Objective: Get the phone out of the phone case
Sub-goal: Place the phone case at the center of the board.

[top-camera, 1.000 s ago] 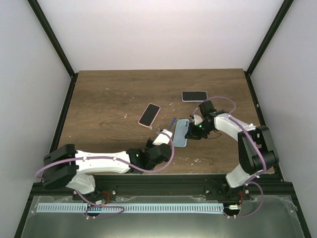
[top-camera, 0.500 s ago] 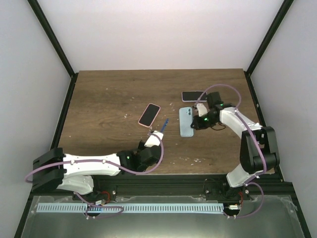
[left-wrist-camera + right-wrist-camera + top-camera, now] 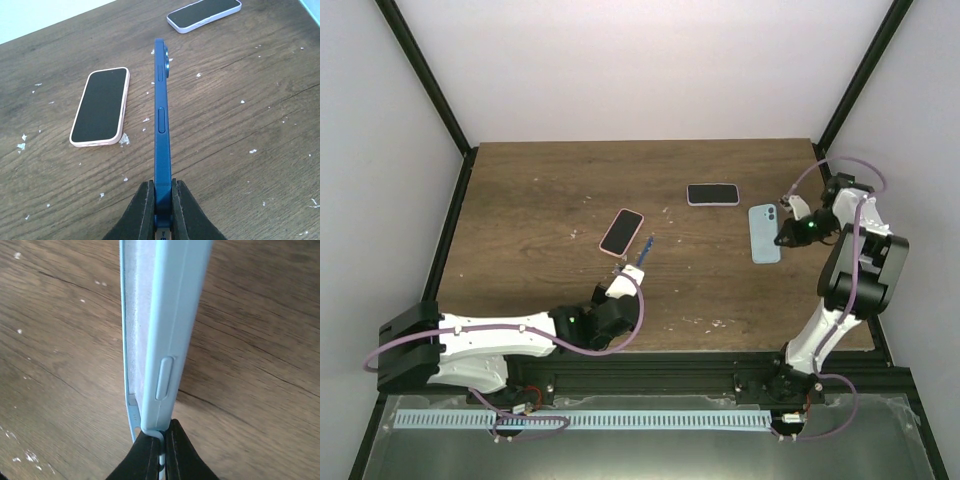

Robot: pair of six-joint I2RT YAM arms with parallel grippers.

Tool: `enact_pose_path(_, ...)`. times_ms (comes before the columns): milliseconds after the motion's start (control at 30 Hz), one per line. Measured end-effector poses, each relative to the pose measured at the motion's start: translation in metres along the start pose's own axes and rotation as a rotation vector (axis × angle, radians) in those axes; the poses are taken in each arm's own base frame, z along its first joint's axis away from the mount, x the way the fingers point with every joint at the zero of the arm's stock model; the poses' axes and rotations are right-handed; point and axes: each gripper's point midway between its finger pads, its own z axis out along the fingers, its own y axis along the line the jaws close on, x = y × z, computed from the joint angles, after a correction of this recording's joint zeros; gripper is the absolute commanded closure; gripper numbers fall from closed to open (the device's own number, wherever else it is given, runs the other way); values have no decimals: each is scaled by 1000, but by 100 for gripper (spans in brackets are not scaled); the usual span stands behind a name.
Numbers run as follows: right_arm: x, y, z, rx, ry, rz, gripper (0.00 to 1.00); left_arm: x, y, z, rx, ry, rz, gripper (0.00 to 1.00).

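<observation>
On the left side of the table (image 3: 520, 190), we see the left gripper (image 3: 161, 189) closed narrowly on the bottom end of the dark blue phone (image 3: 160, 112). The phone is held on edge, out of its case, with its side buttons facing the left wrist camera and its camera bump on the right face at the far end. We cannot tell whether it touches the wood. Just beyond and to the left of it, a phone in a pink case (image 3: 621, 231) lies flat, screen up. Further right and further back, a phone in a lilac case (image 3: 712, 194) lies flat, screen up, well apart from the pink one. To the right of that, near the right edge of the table, we see the light blue phone case (image 3: 764, 233), well apart from the dark blue phone. The right gripper (image 3: 162, 436) is pinched tight on the lower rim of this case. In the right wrist view the case stands edge-on, its pale inner lining exposed and a raised button cover on the side wall.
</observation>
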Motion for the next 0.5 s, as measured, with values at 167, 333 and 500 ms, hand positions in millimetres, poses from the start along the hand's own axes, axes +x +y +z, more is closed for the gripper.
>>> enact_pose_path(167, 16, -32, 9, -83, 104, 74, 99, 0, 0, 0, -1, -2, 5, 100)
enact_pose_path(333, 27, -45, 26, -150, 164, 149, 93, 2, 1, 0, -2, 3, 9, 100)
enact_pose_path(500, 26, -56, 40, -176, 192, 186, 58, 3, 0, 1, -3, 3, 11, 100)
